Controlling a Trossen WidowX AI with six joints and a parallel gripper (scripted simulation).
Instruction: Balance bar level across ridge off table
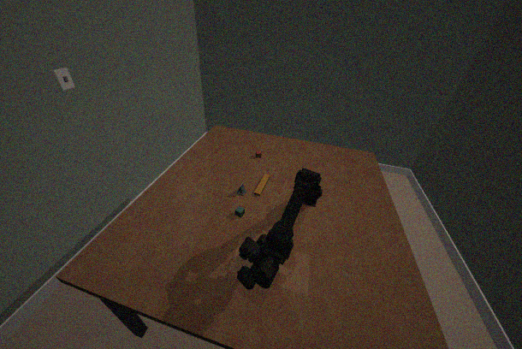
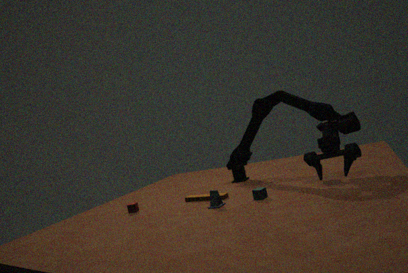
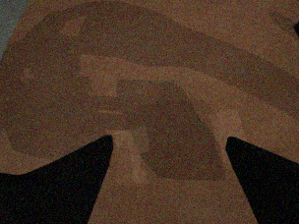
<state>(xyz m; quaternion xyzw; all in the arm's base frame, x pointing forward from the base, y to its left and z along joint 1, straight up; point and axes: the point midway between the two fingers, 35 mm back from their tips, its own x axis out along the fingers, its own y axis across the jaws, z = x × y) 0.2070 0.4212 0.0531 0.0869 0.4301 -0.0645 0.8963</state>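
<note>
The light is dim across the brown bench (image 1: 351,231), and the dark arm (image 2: 267,114) arches up from its base and bends over so that the end effector (image 2: 332,172) hangs above the wood with its two pointed fingers (image 2: 348,162) aimed straight down. Its jaws stand wide apart and there is nothing between them; the wrist view confirms it, showing only bare bench surface and the arm's own shadow between the two dark finger shapes at the lower corners. In the exterior view the fingertips hover just above the bench, not touching it. Over to the left of the arm in the top view lies the yellow bar (image 1: 262,184), flat on the bench, well apart from the end effector. Just beside it sits the small blue-grey ridge (image 1: 241,190), a little wedge shape; from the exterior view the ridge (image 2: 215,199) stands in front of the bar (image 2: 200,197), so I cannot tell whether the two touch. Nearer along the same side rests a teal cube (image 1: 240,211), and farther back, close to the far edge, a tiny red cube (image 1: 258,154) sits alone.
</note>
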